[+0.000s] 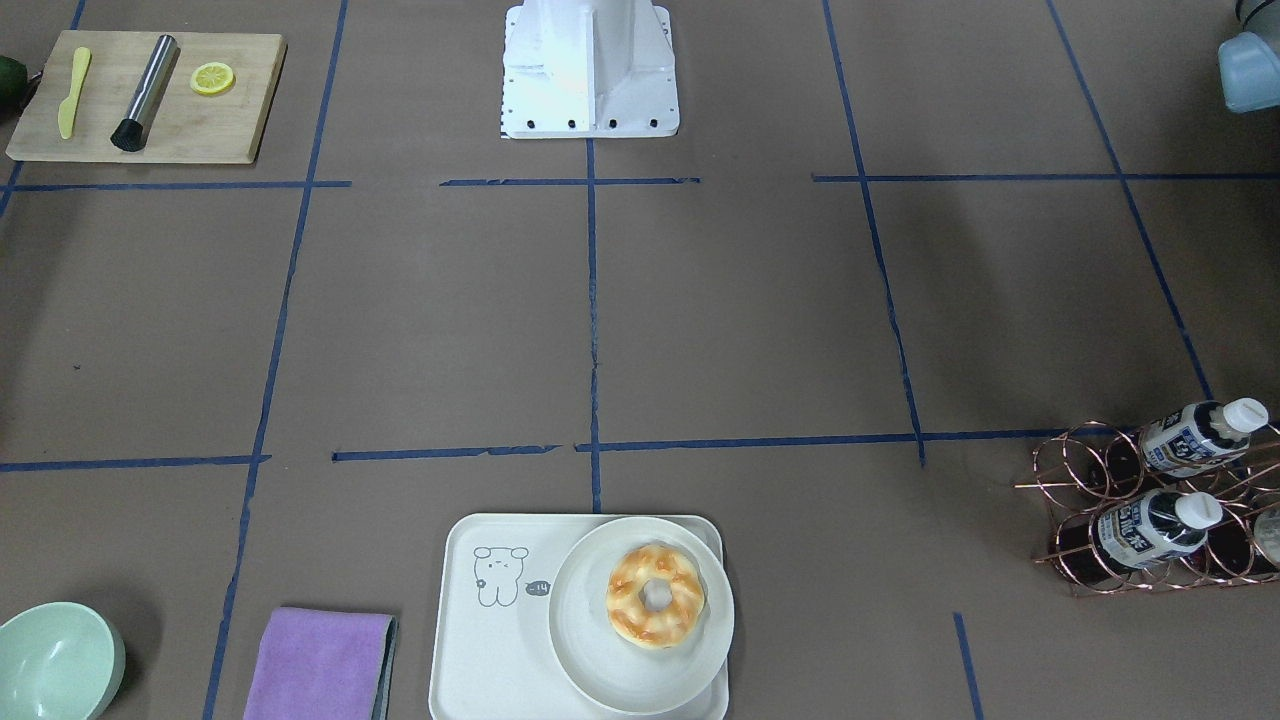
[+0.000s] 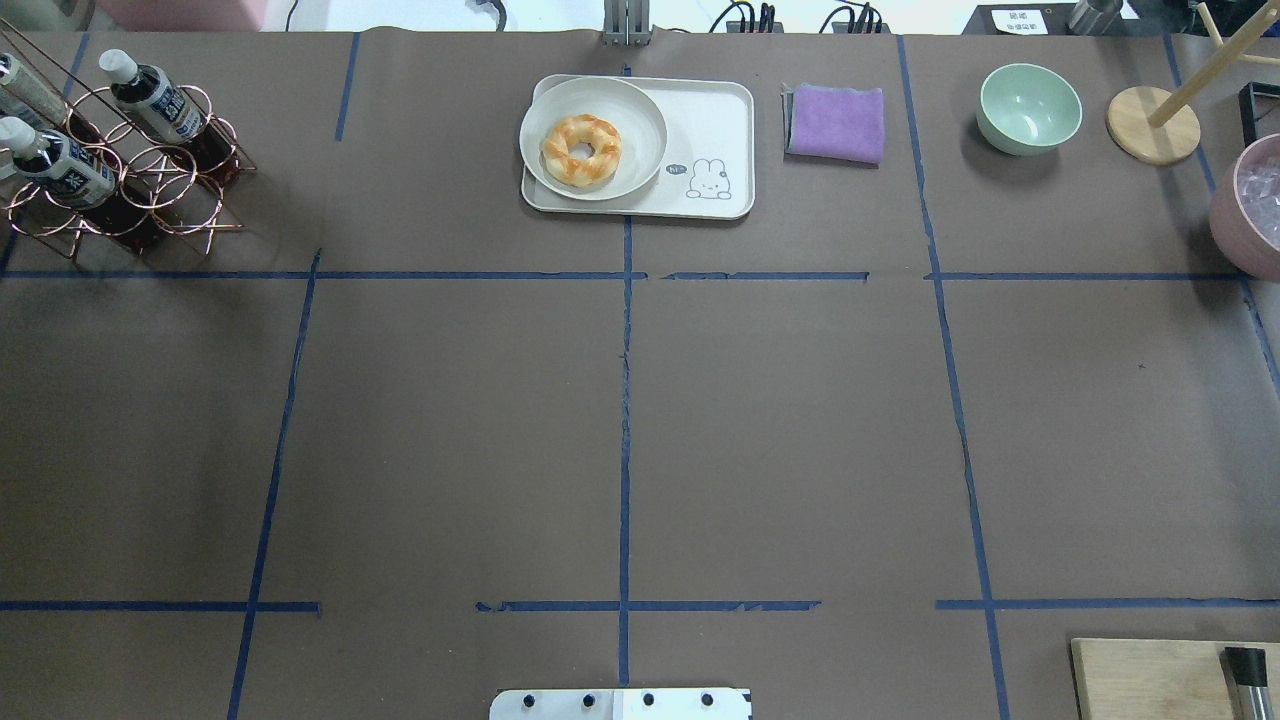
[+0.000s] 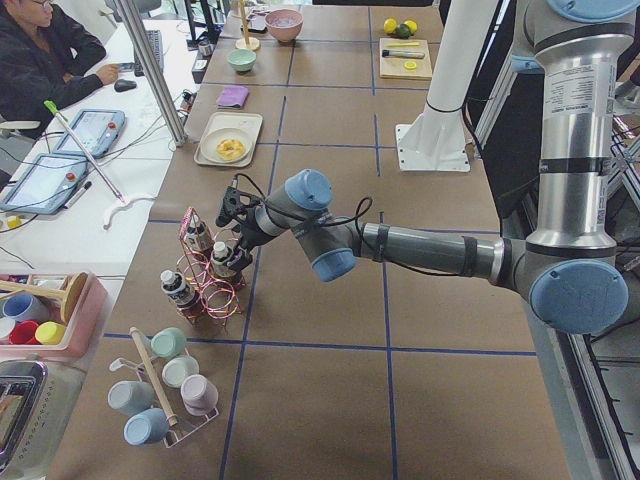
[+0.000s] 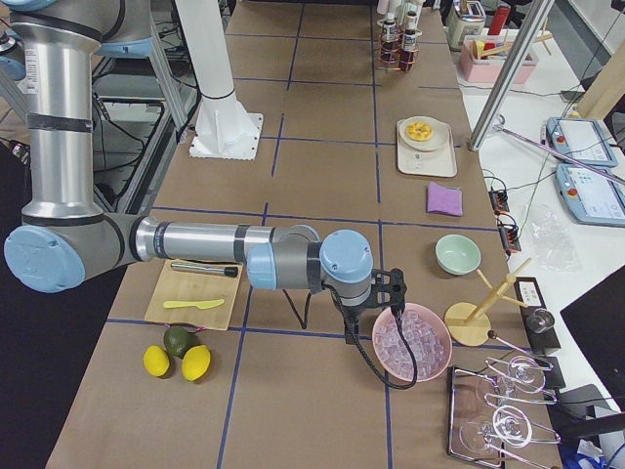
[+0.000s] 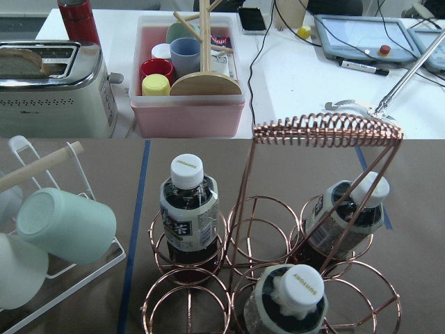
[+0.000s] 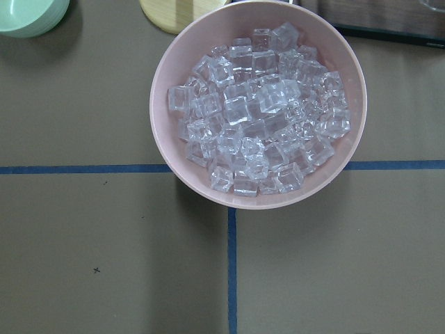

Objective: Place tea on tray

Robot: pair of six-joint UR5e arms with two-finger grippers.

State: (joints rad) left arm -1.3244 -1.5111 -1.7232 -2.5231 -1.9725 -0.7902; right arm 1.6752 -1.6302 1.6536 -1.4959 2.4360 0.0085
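Observation:
Three alike tea bottles with white caps stand in a copper wire rack (image 2: 160,200) at the table's far left corner; I cannot tell which is the tea. The left wrist view shows them (image 5: 188,216), (image 5: 348,209), (image 5: 295,303). My left gripper (image 3: 228,207) hovers just above the rack; it is open. The cream tray (image 2: 715,130) with the line-drawn animal lies at the far middle, but at the bottom in the front-facing view (image 1: 480,650). My right gripper (image 4: 395,291) hangs over a pink ice bowl (image 6: 257,104); it is open.
A round plate (image 2: 640,110) with a doughnut (image 2: 580,150) fills the tray's left half. A purple cloth (image 2: 835,122), green bowl (image 2: 1030,108) and wooden stand (image 2: 1153,124) lie right of it. A wooden board (image 1: 145,95) holds tools. A mug rack (image 5: 62,229) stands beside the bottles.

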